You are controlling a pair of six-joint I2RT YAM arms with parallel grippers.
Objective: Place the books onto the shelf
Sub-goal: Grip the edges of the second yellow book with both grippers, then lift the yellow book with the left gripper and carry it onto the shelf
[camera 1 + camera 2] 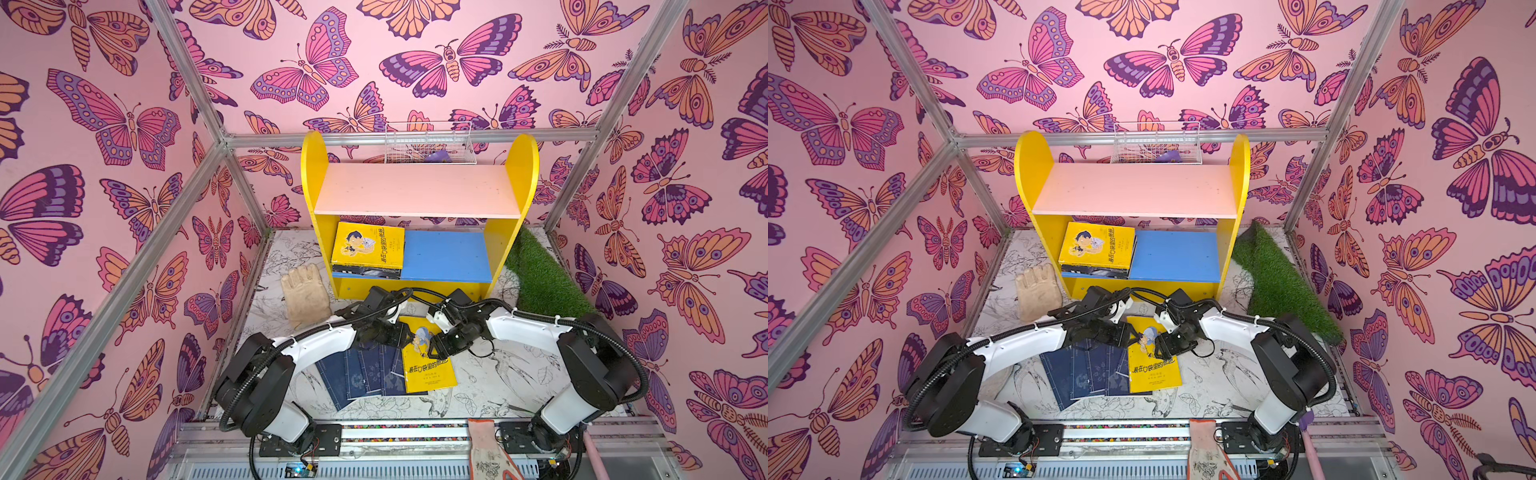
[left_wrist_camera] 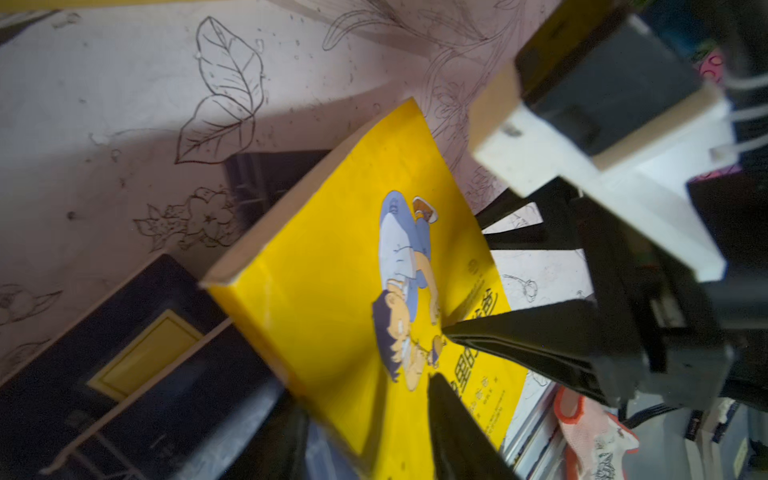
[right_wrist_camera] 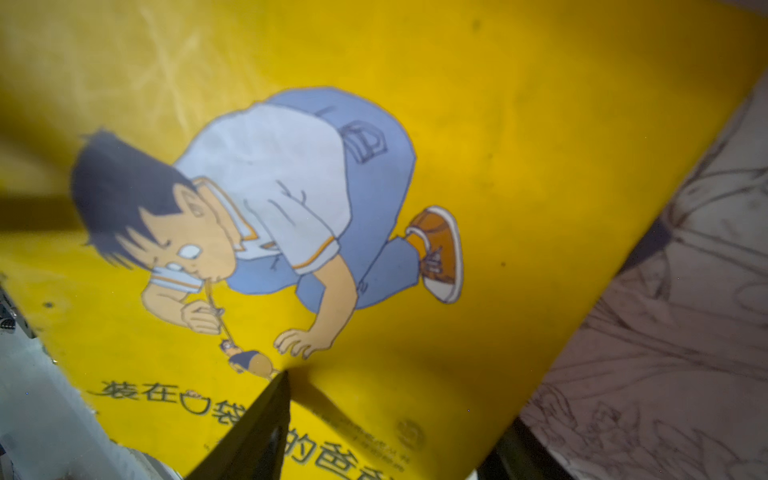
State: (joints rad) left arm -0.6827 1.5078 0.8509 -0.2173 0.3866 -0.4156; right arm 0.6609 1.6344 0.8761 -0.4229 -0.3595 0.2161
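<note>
A yellow cartoon-boy book [image 1: 428, 370] [image 1: 1154, 370] lies on several navy books [image 1: 361, 374] fanned on the table before the shelf [image 1: 528, 166]. My left gripper [image 1: 401, 334] [image 2: 361, 395] is open at the yellow book's far left corner, with one fingertip on the cover [image 2: 316, 291] and the other, blurred, beyond the edge. My right gripper [image 1: 434, 347] [image 3: 397, 403] is open, one fingertip pressing the cover [image 3: 498, 124] and the other off the book's right edge. A second yellow book [image 1: 368, 249] tops a small stack on the blue lower board [image 1: 446, 255]. The pink upper board [image 1: 415, 189] is bare.
A beige glove [image 1: 305, 297] lies left of the shelf's foot and green turf [image 1: 544, 278] to its right. A white wire basket [image 1: 430, 143] hangs behind the shelf. Another glove [image 1: 488, 453] drapes over the front rail. Metal frame posts box the table.
</note>
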